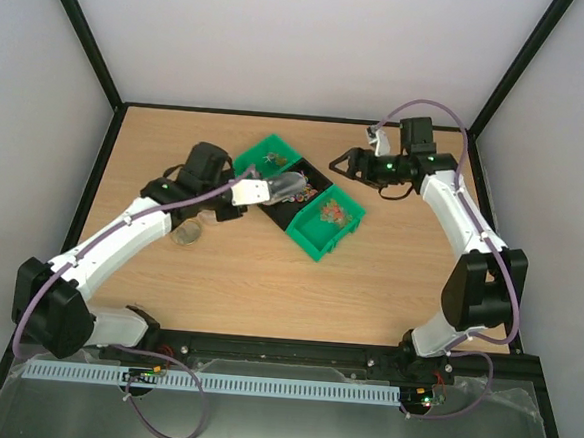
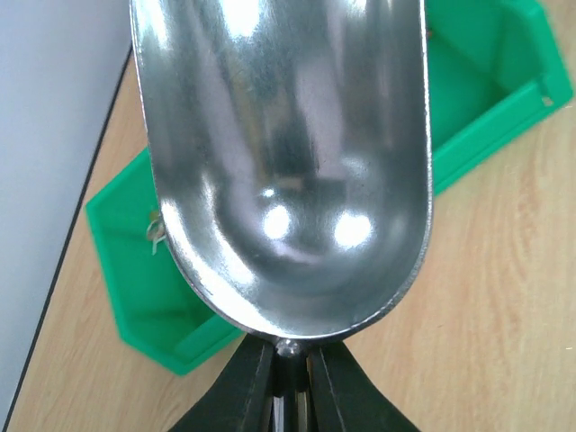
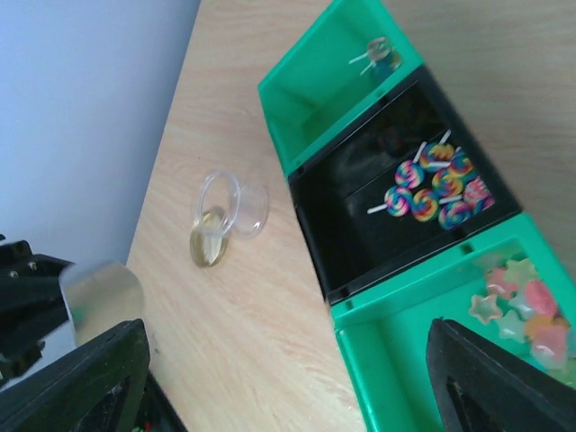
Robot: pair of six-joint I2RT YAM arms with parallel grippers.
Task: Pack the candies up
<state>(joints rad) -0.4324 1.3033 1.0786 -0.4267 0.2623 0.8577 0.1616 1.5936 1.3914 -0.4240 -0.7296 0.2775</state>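
Top external view is showing the left pincer (image 1: pixel 257 193) pressing together on the handle of a metal scoop (image 1: pixel 289 187), whose long axis is running from the pincer rightward across the row of bins. The bowl is looking empty (the left wrist view is giving only bare shine), and it appears to be hanging over the black bin (image 1: pixel 275 216) in the middle. The candies (image 1: pixel 331 212) are lying in the green bin (image 1: pixel 310 245) at the row's right, nearer end, just past the scoop's tip and slightly toward the arm bases; so, by my judgement, the mouth is needing to swing that way and dip. The right pincer (image 1: pixel 342 163) is standing spread and gripping nothing, hanging off the far side of the bins; the scoop's tip is sitting nearer the candies. A clear cup (image 1: pixel 186 234) is resting on the surface (image 1: pixel 267 287) beside the left arm, a narrow gap from the bins.
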